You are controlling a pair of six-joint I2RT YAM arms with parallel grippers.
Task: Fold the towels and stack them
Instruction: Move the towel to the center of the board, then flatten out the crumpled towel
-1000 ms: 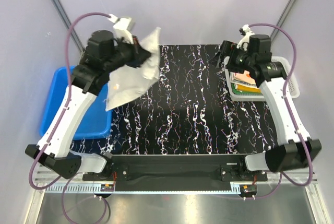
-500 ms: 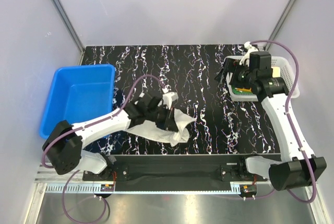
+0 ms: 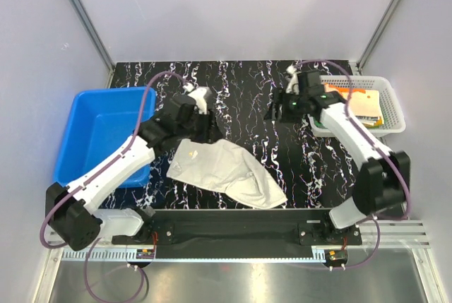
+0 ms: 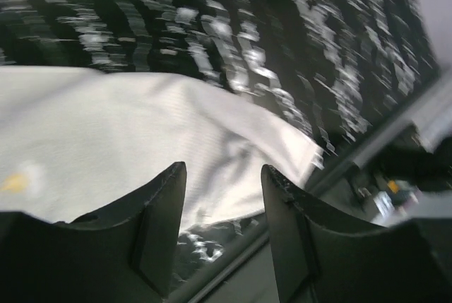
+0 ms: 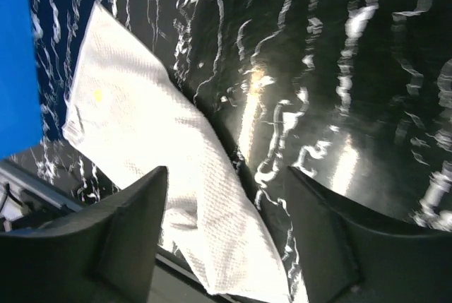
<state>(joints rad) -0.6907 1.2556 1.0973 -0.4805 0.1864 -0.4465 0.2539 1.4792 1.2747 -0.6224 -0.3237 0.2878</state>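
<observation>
A whitish-beige towel [image 3: 227, 173] lies loosely spread and wrinkled near the table's front edge. It also shows in the left wrist view [image 4: 134, 133] and the right wrist view [image 5: 159, 151]. My left gripper [image 3: 207, 128] hovers just above the towel's far left corner, open and holding nothing [image 4: 222, 179]. My right gripper [image 3: 274, 112] hangs open over the middle of the table, right of the towel and apart from it [image 5: 226, 179]. Folded towels, an orange-yellow one [image 3: 364, 102] on top and a green edge [image 3: 329, 123] below, sit stacked in the white mesh basket [image 3: 393, 108].
A blue plastic bin [image 3: 99, 137] stands at the left edge of the table, under my left arm; its wall shows in the right wrist view [image 5: 15, 56]. The black marbled tabletop [image 3: 247, 98] lies between the arms. The metal front rail [image 3: 233, 215] runs just below the towel.
The left gripper set the towel down at the table's front, opened and now hovers above the towel. The right arm swung left from the basket to the table's middle.
</observation>
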